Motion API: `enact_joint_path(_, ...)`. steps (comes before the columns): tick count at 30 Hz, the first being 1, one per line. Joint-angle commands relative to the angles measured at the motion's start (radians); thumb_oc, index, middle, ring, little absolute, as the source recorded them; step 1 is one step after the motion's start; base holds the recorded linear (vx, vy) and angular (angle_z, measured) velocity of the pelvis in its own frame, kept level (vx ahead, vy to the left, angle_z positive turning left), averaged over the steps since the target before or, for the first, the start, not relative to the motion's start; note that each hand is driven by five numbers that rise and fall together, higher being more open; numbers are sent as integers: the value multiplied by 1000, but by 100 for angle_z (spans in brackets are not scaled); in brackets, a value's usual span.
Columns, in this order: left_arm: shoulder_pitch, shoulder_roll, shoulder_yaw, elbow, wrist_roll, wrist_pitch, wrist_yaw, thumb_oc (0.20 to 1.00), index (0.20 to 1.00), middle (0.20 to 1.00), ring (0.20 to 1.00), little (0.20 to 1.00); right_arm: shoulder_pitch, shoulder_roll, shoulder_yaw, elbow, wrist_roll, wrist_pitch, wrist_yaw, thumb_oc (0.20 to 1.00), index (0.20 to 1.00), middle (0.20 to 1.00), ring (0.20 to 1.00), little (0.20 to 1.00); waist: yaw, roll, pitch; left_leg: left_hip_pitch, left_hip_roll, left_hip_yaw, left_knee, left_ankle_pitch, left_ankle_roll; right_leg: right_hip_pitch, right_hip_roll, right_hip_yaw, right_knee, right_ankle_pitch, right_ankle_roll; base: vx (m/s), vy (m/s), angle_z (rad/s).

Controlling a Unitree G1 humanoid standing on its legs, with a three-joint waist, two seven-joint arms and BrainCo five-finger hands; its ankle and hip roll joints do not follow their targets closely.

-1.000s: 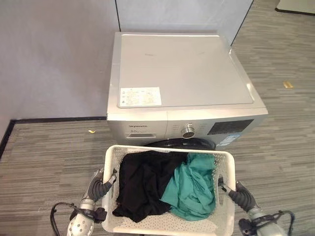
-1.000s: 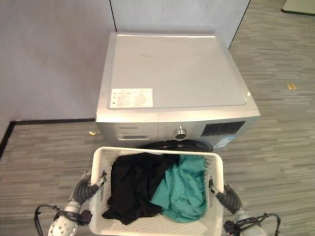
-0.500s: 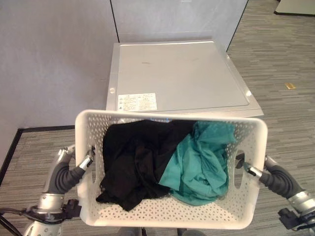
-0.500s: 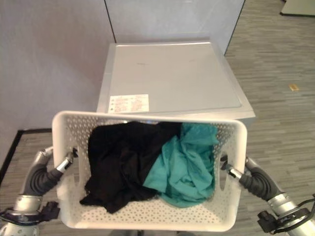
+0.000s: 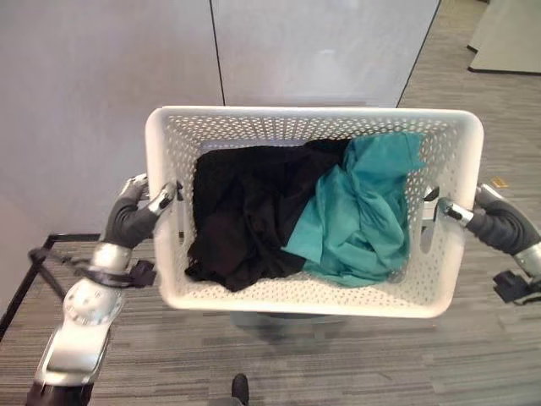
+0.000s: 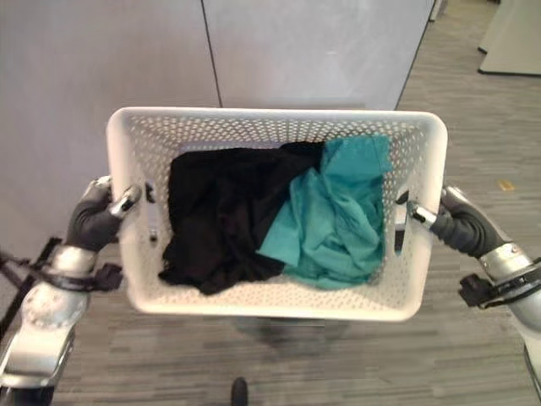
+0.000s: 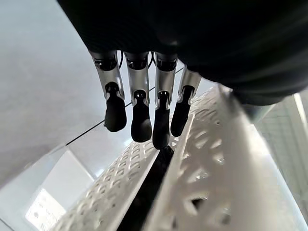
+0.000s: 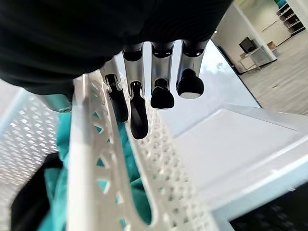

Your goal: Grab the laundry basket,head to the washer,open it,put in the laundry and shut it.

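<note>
Basket [image 5: 313,292] raised higher than before, now covering the washer. Left hand [image 5: 135,216] and right hand [image 5: 490,222] grip its side handles, fingers curled on the rim. Black garment [image 5: 245,211] and teal garment [image 5: 363,216] inside.

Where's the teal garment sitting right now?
In the eye views the teal garment lies in the white laundry basket, on its right side, against the black clothing.

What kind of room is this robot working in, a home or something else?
Probably an office or lab space rather than a home: grey striped carpet flooring and plain grey partition panels stand behind the white laundry basket, and the right wrist view shows an open room with shelving.
</note>
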Motion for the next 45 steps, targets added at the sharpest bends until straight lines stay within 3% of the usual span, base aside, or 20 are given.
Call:
enact_joint_path(1, -275, 53, 13, 147, -131, 3, 96, 200, 200, 200, 200, 200, -170, -126, -22, 104, 80, 9, -91, 200, 200, 200, 200, 200, 20, 9, -45, 80, 67, -39, 66, -182, -43, -152, 50, -34, 21, 86, -31, 6, -83, 34)
enact_joint_path(5, -585, 57, -213, 373, -196, 22, 125, 200, 200, 200, 200, 200, -364, -173, 148, 192, 123, 34, -124, 200, 200, 200, 200, 200, 15, 11, -27, 56, 80, -69, 88, -168, -58, -160, 64, -52, 40, 71, -44, 16, -86, 20)
enact_joint_path(6, -594, 58, -217, 382, -198, 18, 126, 200, 200, 200, 200, 200, -374, -173, 153, 198, 124, 32, -124, 200, 200, 200, 200, 200, 13, 10, -24, 54, 80, -71, 90, -168, -58, -161, 64, -54, 41, 70, -45, 14, -111, 33)
enact_joint_path(7, -724, 28, -327, 525, -258, 31, 121, 200, 200, 200, 200, 200, -463, -191, 241, 264, 133, 44, -148, 200, 200, 200, 200, 200, 12, 11, -14, 40, 91, -89, 102, -159, -68, -162, 73, -73, 50, 60, -50, 5, -112, 41)
enact_joint_path(9, -778, 22, -371, 595, -288, 37, 115, 200, 200, 200, 200, 200, -504, -200, 284, 293, 135, 53, -153, 200, 200, 200, 200, 200, 5, 11, -9, 30, 98, -97, 112, -154, -73, -162, 76, -83, 56, 55, -53, 30, -115, 50)
enact_joint_path(12, -974, -23, -505, 864, -350, 55, 125, 200, 200, 200, 200, 200, -648, -222, 428, 413, 182, 68, -183, 200, 200, 200, 200, 200, -4, 8, 15, -7, 124, -108, 215, -146, -98, -143, 94, -108, 66, 32, -73, 44, -139, 40)
enact_joint_path(13, -1004, -33, -526, 910, -362, 58, 125, 200, 200, 200, 200, 200, -678, -216, 465, 446, 190, 68, -191, 200, 200, 200, 200, 200, 1, 3, 29, -33, 122, -114, 278, -114, -103, -137, 95, -108, 70, 34, -80, -16, -103, 23)
enact_joint_path(16, -1046, -28, -552, 987, -376, 56, 121, 200, 200, 200, 200, 200, -746, -207, 547, 497, 194, 67, -195, 200, 200, 200, 200, 200, -2, -1, 50, -91, 111, -117, 399, -103, -90, -127, 95, -113, 74, 30, -86, 7, -58, 16)
enact_joint_path(17, -1056, -55, -569, 1010, -377, 64, 121, 200, 200, 200, 200, 200, -767, -204, 584, 540, 180, 84, -201, 200, 200, 200, 200, 200, 0, -6, 55, -142, 85, -79, 414, -116, -71, -113, 88, -129, 67, 27, -86, 88, 6, 22)
enact_joint_path(18, -1061, -78, -579, 1025, -375, 67, 117, 200, 200, 200, 200, 200, -778, -199, 603, 564, 173, 89, -204, 200, 200, 200, 200, 200, 1, -6, 52, -162, 57, -51, 374, -147, -57, -108, 86, -134, 62, 24, -81, 137, 35, 37)
enact_joint_path(21, -1058, -112, -590, 1045, -365, 69, 112, 200, 200, 200, 200, 200, -799, -183, 632, 629, 155, 91, -214, 200, 200, 200, 200, 200, 12, -4, 41, -213, 13, 12, 317, -123, -46, -96, 86, -141, 51, 18, -74, 109, 69, 33)
enact_joint_path(22, -1065, -158, -616, 1074, -340, 78, 102, 200, 200, 200, 200, 200, -842, -170, 662, 716, 138, 102, -225, 200, 200, 200, 200, 200, 23, 0, 36, -268, -12, 94, 317, -95, -48, -81, 96, -143, 47, 11, -74, 169, 126, 14)
enact_joint_path(23, -1072, -171, -621, 1097, -336, 82, 93, 200, 200, 200, 200, 200, -901, -157, 712, 770, 126, 109, -222, 200, 200, 200, 200, 200, 31, 11, 24, -217, -17, 115, 251, -105, -35, -79, 101, -134, 50, 4, -67, 254, 181, 10)
enact_joint_path(26, -1073, -191, -654, 1117, -321, 85, 92, 200, 200, 200, 200, 200, -1007, -71, 808, 963, 65, 126, -226, 200, 200, 200, 200, 200, 54, 17, -8, -135, -69, 35, 184, -128, 8, -83, 87, -135, 161, -25, -41, 271, 167, -38)
enact_joint_path(29, -1096, -218, -689, 1165, -324, 100, 80, 200, 200, 200, 200, 200, -1134, -6, 904, 1121, 33, 159, -197, 200, 200, 200, 200, 200, 37, 31, 6, -60, -58, 35, 153, -139, 43, -191, 83, -102, 437, 29, 25, 160, 130, -44)
enact_joint_path(31, -1120, -208, -698, 1223, -320, 109, 69, 200, 200, 200, 200, 200, -1216, 30, 964, 1204, 9, 170, -180, 200, 200, 200, 200, 200, 20, 54, 12, -23, -45, 17, 133, -143, 50, -258, 66, -76, 509, 59, 39, 137, 70, -16)
enact_joint_path(34, -1156, -229, -710, 1319, -321, 113, 56, 200, 200, 200, 200, 200, -1315, 81, 1039, 1332, -1, 180, -158, 200, 200, 200, 200, 200, -4, 82, 16, 11, -23, -19, 101, -147, 40, -308, 15, -55, 408, 31, 11, 133, -29, 10)
enact_joint_path(36, -1176, -211, -725, 1354, -301, 106, 47, 200, 200, 200, 200, 200, -1350, 83, 1074, 1380, -22, 185, -133, 200, 200, 200, 200, 200, -42, 79, 29, 38, -25, -49, 102, -167, 30, -352, -21, 24, 294, 121, 27, 147, -105, 17)
enact_joint_path(38, -1183, -208, -732, 1358, -297, 109, 47, 200, 200, 200, 200, 200, -1346, 76, 1073, 1374, -25, 188, -120, 200, 200, 200, 200, 200, -49, 67, 26, 37, -30, -48, 111, -178, 25, -326, -28, 43, 261, 118, 35, 118, -104, 32)
enact_joint_path(45, -1189, -270, -743, 1392, -276, 98, 47, 200, 200, 200, 200, 200, -1365, 113, 1117, 1479, -41, 187, -104, 200, 200, 200, 200, 200, -45, 40, -16, 64, 14, -57, 63, -167, -15, -244, -14, -27, 146, 107, 26, 107, -149, 19)
